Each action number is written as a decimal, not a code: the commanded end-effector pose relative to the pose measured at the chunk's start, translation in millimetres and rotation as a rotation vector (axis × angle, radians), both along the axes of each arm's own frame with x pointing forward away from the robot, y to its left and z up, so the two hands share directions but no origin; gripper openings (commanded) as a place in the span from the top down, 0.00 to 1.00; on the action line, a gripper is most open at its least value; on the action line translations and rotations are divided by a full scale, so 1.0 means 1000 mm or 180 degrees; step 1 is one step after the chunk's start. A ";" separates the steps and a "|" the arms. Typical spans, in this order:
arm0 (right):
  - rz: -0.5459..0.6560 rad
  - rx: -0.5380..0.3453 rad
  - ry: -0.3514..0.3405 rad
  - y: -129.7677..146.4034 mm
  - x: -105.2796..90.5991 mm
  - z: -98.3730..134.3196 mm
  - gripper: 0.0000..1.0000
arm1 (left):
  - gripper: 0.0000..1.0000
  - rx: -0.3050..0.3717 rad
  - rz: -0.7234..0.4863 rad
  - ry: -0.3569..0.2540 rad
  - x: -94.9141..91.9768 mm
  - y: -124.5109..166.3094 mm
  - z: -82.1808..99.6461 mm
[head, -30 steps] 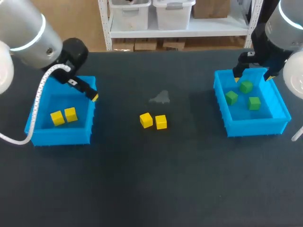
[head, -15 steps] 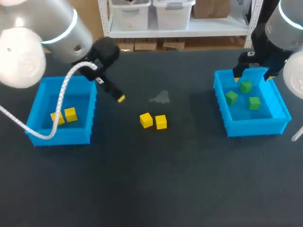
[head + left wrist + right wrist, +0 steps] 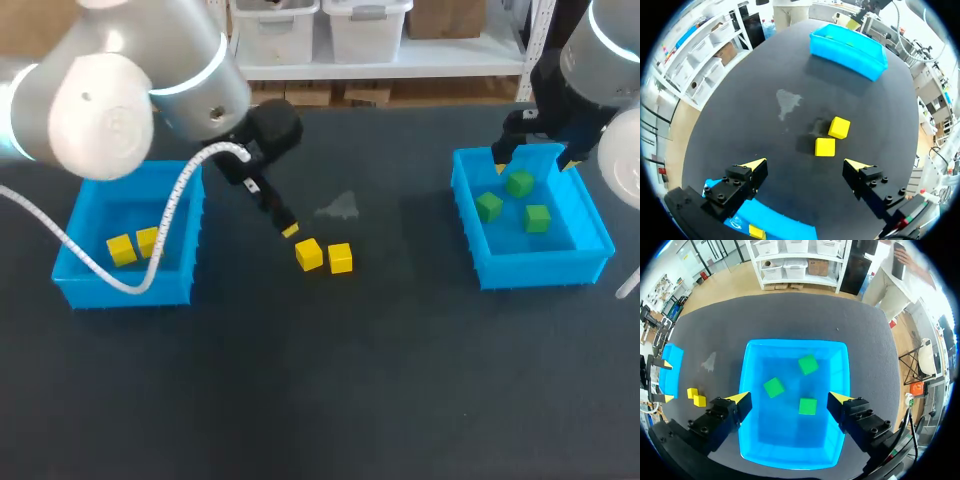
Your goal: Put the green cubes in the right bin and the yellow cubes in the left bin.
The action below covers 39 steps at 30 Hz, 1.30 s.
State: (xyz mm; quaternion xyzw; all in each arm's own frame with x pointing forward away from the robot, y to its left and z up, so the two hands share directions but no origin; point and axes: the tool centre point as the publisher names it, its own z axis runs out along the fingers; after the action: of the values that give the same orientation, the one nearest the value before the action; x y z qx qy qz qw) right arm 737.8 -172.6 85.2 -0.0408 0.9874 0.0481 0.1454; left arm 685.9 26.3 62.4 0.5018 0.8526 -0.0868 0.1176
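Hovering open and empty, your left gripper [image 3: 806,165] is the nearer one: the closest yellow cube [image 3: 825,147] lies on the table [image 3: 765,75] just ahead, right of centre between its jaws, the second cube [image 3: 839,127] beside it.

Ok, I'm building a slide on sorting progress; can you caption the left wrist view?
Open left claw over the table, two loose yellow cubes just ahead of it, right bin beyond.

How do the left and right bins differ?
The left bin holds two yellow cubes; the right bin holds three green cubes. The right gripper hangs open above the right bin; the left gripper is off the left bin, by two loose yellow cubes. Both bins are blue.
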 end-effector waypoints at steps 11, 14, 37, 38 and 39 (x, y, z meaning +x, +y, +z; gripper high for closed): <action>-0.0004 -0.0001 -0.0011 0.000 -0.002 0.000 0.00 | 0.00 0.0192 -0.0156 0.0124 -0.004 -0.028 -0.030; -0.0004 -0.0001 -0.0011 0.000 -0.002 0.000 0.00 | 0.00 0.0207 -0.0191 0.0156 -0.010 -0.034 -0.034; -0.0004 -0.0001 -0.0011 0.000 -0.002 0.000 0.00 | 0.00 0.0441 -0.0276 0.0284 -0.029 -0.040 -0.070; -0.0004 -0.0001 -0.0011 0.000 -0.002 0.000 0.00 | 0.00 0.0447 -0.0274 0.0282 -0.028 -0.040 -0.071; -0.0004 -0.0001 -0.0011 0.000 -0.002 0.000 0.00 | 0.00 0.0453 -0.0272 0.0279 -0.026 -0.041 -0.072</action>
State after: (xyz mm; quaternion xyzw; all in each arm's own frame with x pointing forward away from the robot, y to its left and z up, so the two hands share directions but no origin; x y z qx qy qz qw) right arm 737.8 -172.6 85.2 -0.0408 0.9874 0.0481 0.1454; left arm 653.8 -10.9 -5.7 0.5401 0.8387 -0.0533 0.0451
